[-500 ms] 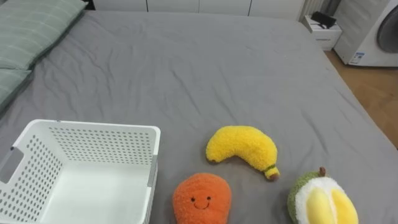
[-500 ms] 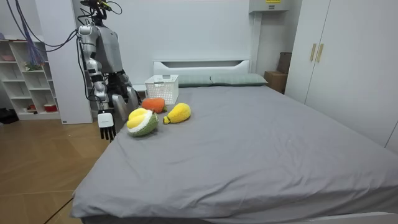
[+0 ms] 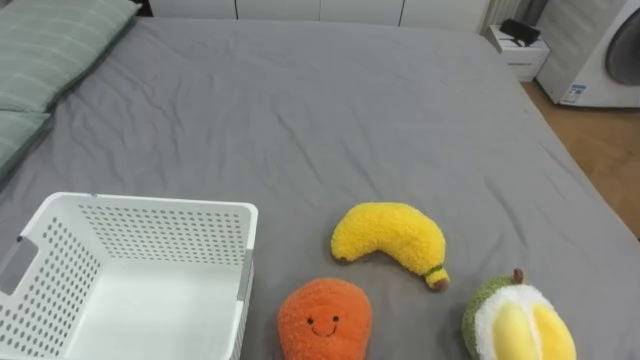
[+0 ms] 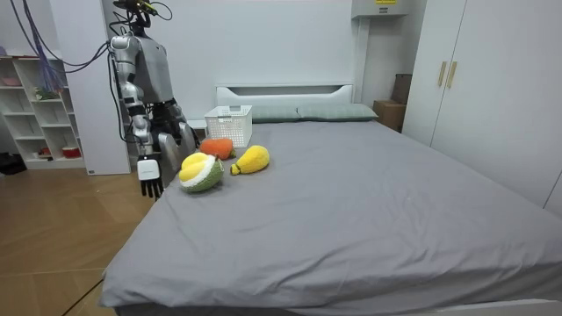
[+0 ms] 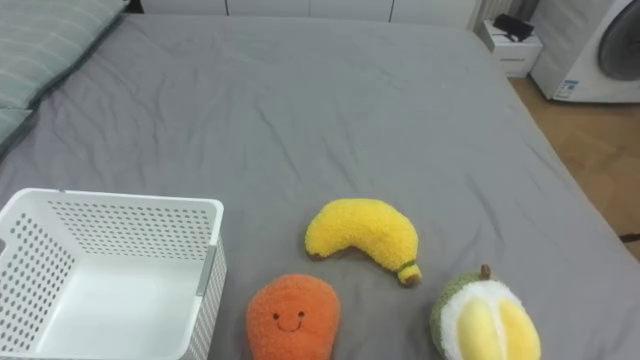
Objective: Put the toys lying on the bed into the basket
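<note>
Three plush toys lie on the grey bed (image 3: 300,110) close to its near edge: a yellow banana (image 3: 390,240), an orange smiling fruit (image 3: 324,318) and a green and yellow durian-like fruit (image 3: 518,325). To their left stands a white perforated basket (image 3: 150,212) with nothing in it. In the room view I stand at the bedside by the toys (image 4: 201,172), and my right hand (image 4: 149,173) hangs open beside the mattress, holding nothing.
Striped green pillows (image 3: 50,45) lie at the bed's far left. A white box (image 3: 522,45) and a washing machine (image 3: 610,50) stand beyond the far right corner. White shelves (image 4: 35,114) are behind me, wardrobes (image 4: 492,88) across the bed.
</note>
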Controlling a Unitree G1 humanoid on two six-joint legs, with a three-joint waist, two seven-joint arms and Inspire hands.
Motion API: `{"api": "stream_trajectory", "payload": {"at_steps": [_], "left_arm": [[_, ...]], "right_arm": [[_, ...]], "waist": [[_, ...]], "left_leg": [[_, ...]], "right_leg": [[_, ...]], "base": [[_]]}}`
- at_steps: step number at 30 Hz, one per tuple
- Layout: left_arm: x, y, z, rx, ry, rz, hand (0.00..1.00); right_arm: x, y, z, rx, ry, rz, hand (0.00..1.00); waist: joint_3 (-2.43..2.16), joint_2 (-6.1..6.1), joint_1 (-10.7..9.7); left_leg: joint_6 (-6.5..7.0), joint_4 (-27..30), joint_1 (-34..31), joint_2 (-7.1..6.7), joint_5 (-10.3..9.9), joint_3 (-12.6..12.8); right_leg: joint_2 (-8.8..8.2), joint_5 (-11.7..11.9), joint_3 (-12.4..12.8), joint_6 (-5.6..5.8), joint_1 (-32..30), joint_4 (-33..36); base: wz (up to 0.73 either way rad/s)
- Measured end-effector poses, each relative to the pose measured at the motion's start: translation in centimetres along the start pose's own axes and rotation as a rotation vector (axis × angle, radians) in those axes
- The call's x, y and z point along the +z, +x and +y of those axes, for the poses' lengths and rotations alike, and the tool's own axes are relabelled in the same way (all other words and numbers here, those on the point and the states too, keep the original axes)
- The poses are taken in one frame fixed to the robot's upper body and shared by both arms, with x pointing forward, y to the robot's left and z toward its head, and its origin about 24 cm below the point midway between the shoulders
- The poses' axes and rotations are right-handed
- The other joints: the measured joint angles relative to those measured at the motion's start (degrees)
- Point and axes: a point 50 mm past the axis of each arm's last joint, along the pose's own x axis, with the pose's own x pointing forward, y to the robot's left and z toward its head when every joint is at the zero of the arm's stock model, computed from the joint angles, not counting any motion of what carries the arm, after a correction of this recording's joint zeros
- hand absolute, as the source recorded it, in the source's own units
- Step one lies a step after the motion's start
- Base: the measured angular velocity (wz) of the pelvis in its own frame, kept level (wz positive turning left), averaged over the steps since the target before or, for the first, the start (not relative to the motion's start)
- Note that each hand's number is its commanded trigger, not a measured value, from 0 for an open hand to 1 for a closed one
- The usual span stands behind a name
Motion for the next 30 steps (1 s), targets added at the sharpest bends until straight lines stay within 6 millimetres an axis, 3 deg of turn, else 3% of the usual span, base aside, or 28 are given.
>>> {"api": "stream_trajectory", "payload": {"at_steps": [8,14,17,21,24,30], "left_arm": [[-0.1,0.1,0.3,0.012,-0.038,0.003,0.00],[-0.9,0.1,1.0,0.033,-0.061,0.028,0.00],[-1.5,0.1,2.0,0.067,-0.128,0.052,0.00],[-1.7,0.2,3.2,0.109,-0.178,0.063,0.00],[-1.8,0.3,3.7,0.126,-0.191,0.066,0.00],[-1.8,0.4,4.3,0.140,-0.169,0.061,0.00]], "right_arm": [[-1.3,0.0,0.1,-0.005,0.141,0.036,0.00],[-3.2,-0.1,0.1,-0.013,0.409,0.099,0.00],[-3.7,-0.1,-0.6,-0.041,0.648,0.107,0.00],[-4.0,-0.2,-2.6,-0.103,0.902,0.089,0.00],[-3.4,-0.3,-4.6,-0.162,0.966,0.041,0.00],[1.9,-1.9,-11.0,-0.327,0.987,-0.230,0.00]], "waist": [[0.22,-0.36,0.01],[0.31,-0.51,-1.47],[0.29,-0.68,-2.16],[0.00,-1.24,-3.24],[-0.21,-2.02,-3.47],[-0.13,-3.08,-4.15]], "left_leg": [[0.00,0.01,0.03,0.01,0.00,0.04],[-0.02,-0.36,1.04,0.04,-0.02,0.20],[-0.15,-0.52,0.97,0.10,0.06,0.47],[-0.20,-0.53,1.04,0.31,0.09,1.41],[-0.24,-0.54,0.95,0.44,0.11,1.83],[-0.32,-0.46,0.66,0.44,0.17,2.12]], "right_leg": [[0.04,0.00,0.37,0.00,-0.02,0.10],[0.14,-0.02,0.69,-0.01,0.77,-0.08],[0.36,0.04,1.46,-0.10,0.36,-0.05],[0.48,0.14,1.86,-0.20,0.19,-0.01],[0.59,0.27,2.13,-0.29,-0.09,0.07],[0.73,0.32,2.95,-0.36,-1.27,0.67]], "base": [[0.00],[-0.02],[-0.12],[-0.07],[-0.08],[-0.06]]}}
